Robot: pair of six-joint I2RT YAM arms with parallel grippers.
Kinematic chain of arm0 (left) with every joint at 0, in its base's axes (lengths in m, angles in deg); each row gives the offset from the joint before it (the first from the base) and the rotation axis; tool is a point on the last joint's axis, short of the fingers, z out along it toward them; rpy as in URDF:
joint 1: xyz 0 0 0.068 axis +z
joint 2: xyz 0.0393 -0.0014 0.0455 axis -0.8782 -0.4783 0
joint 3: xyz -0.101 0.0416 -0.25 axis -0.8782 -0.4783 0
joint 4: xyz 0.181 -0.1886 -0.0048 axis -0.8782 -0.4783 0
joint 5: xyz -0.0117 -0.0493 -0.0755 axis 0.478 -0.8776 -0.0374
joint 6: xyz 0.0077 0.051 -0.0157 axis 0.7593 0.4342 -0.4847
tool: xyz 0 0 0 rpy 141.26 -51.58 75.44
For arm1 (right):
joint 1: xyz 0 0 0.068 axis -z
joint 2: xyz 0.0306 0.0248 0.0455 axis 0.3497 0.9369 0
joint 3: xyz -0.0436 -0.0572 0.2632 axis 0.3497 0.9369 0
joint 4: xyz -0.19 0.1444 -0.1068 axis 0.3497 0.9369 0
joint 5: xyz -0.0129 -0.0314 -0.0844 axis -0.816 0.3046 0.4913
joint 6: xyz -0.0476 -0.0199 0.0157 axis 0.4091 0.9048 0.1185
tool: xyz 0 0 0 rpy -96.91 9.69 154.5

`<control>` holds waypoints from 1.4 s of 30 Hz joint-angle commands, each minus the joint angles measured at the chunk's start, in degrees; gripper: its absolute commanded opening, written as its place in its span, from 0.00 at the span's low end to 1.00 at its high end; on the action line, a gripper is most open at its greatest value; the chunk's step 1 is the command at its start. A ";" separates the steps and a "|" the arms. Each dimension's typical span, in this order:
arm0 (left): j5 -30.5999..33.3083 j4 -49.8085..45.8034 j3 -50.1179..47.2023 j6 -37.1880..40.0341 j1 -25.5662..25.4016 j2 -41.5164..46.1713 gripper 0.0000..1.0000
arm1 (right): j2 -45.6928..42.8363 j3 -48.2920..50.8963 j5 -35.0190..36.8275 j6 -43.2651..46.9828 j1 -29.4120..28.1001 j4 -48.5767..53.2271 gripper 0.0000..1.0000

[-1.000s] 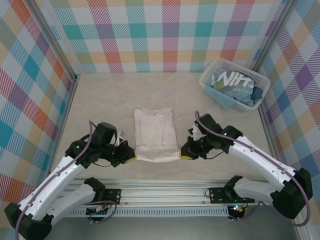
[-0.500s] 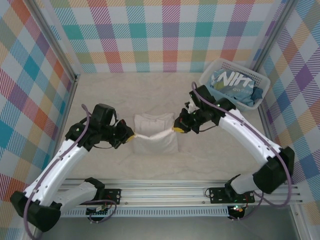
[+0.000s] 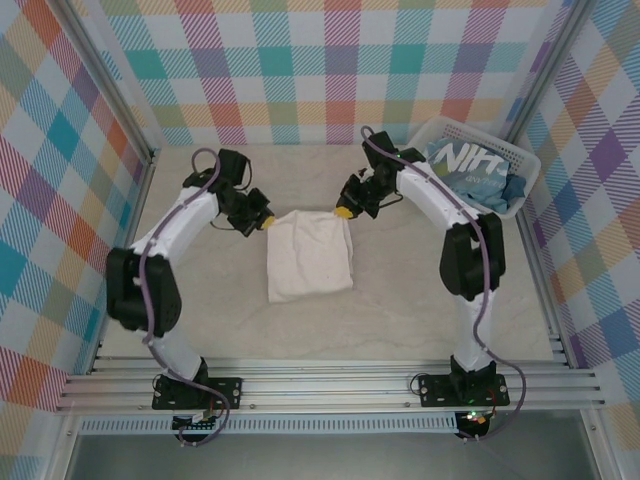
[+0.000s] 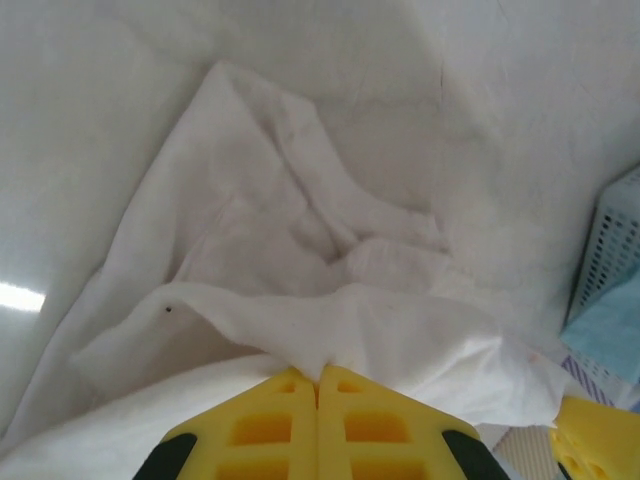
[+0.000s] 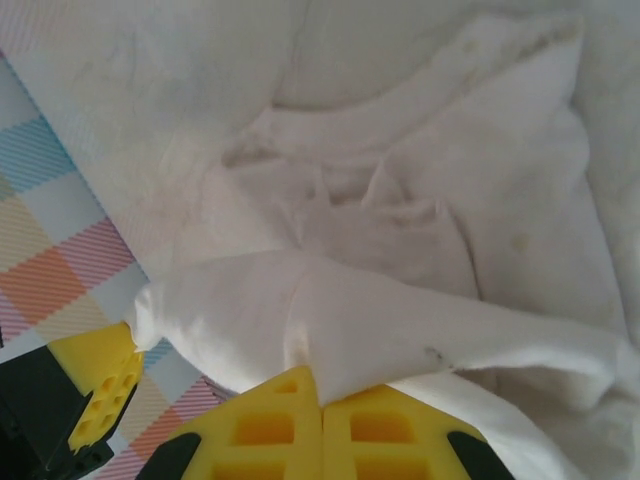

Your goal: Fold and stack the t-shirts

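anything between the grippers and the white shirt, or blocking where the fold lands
Nothing visible. The left gripper and right gripper are each shut on a far corner of the cream shirt, with cloth directly between the fingers. The basket holding the blue shirt sits apart at the far right.

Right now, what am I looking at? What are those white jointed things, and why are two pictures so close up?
They are two robot arms bolted to a table. One camera looks down from above; the other two sit on the wrists, so each sees its own yellow fingers close up. The left hand and right hand are each pinched shut on a far corner of a cream-white t-shirt lying on the table. A light blue t-shirt sits in a white basket at the back right.
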 commanded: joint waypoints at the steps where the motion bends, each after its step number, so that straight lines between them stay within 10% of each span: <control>1: -1.53 0.43 5.83 5.71 1.51 -8.98 0.07 | 7.89 -5.33 -2.65 2.06 1.41 -2.79 0.11; 5: 0.38 0.74 9.65 7.89 2.04 -13.13 0.38 | 14.27 -14.50 0.86 7.75 2.34 -0.10 0.36; 9: 3.52 -0.84 8.33 9.20 1.78 -6.49 0.47 | 8.96 -13.73 6.40 10.90 2.56 0.75 0.46; 21: -3.64 8.45 -9.81 2.10 -3.68 0.33 0.28 | -14.94 30.28 5.30 -14.76 -10.78 -21.50 0.14; 34: 3.62 8.16 -5.38 7.51 -4.37 -16.08 0.24 | -7.21 40.66 8.64 -9.25 -10.13 -22.15 0.16; 42: 2.89 7.16 -3.37 8.37 -4.45 -10.71 0.31 | -9.75 41.43 10.50 -6.57 -10.04 -20.88 0.19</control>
